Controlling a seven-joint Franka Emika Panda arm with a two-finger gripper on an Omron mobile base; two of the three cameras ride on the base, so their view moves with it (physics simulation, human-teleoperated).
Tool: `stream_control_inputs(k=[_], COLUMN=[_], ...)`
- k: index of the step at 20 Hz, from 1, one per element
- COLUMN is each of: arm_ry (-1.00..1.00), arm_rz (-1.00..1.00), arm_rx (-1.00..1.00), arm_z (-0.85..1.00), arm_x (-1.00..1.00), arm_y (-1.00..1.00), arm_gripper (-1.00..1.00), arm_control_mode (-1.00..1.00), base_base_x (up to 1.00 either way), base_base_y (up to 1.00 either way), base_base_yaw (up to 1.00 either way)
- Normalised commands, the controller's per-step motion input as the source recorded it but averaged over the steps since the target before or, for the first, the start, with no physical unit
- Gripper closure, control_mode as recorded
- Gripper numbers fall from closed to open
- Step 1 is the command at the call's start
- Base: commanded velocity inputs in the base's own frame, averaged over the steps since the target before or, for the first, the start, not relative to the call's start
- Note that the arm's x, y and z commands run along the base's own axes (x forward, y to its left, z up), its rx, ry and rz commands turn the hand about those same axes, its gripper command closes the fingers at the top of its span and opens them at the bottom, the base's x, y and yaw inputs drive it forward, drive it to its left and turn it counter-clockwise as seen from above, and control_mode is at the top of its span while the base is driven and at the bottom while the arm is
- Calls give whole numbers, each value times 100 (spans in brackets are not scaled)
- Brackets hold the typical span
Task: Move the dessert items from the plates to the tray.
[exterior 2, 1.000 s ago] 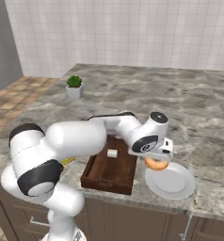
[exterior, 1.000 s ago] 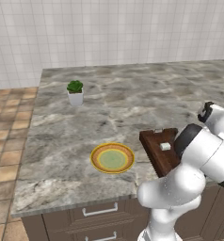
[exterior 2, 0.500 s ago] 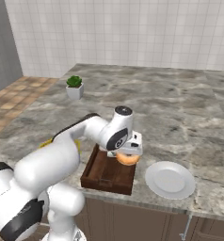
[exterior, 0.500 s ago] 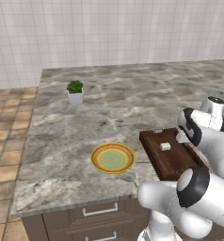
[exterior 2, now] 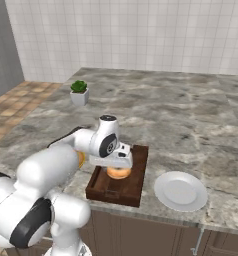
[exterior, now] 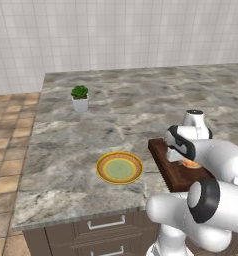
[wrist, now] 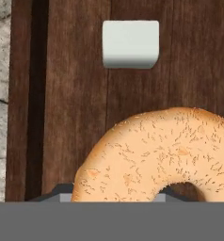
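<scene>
My gripper (exterior 2: 118,167) is shut on the tan seeded bagel (wrist: 165,155), holding it low over the dark brown wooden tray (exterior 2: 115,192). In the hand view the bagel covers most of the fingertips. The small pale cube (wrist: 131,43) lies on the tray's floor (wrist: 62,117), just beyond the bagel. From the left base view the bagel (exterior: 191,163) peeks out under the hand, above the tray (exterior: 172,175). The white plate (exterior 2: 181,191) to the right of the tray is bare. The yellow-rimmed plate with the green centre (exterior: 119,167) lies bare to the tray's left.
A small green potted plant (exterior: 80,98) stands far back on the left of the marble counter (exterior: 141,110). The counter's front edge runs just in front of the tray and both plates, with drawers below it.
The arm has swung left from above the white plate to above the tray, carrying the bagel with it. The white plate is now bare.
</scene>
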Motion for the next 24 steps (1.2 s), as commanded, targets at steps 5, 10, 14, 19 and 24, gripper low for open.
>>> stream_control_inputs(k=[5,10,14,19,24], arm_ry=[7,7,10,7,4], arm_rz=[0,0,0,2,1], arm_rx=[0,0,1,0,0], arm_z=[0,0,-32,-54,-23], arm_x=[25,9,0,0,0], arm_y=[-9,-6,-2,-2,0], arm_gripper=[100,100,100,100,100], arm_control_mode=[-100,-100,-100,-100,-100], base_base_x=[0,0,0,0,0], base_base_y=[0,0,0,0,0], base_base_yaw=[0,0,0,0,0])
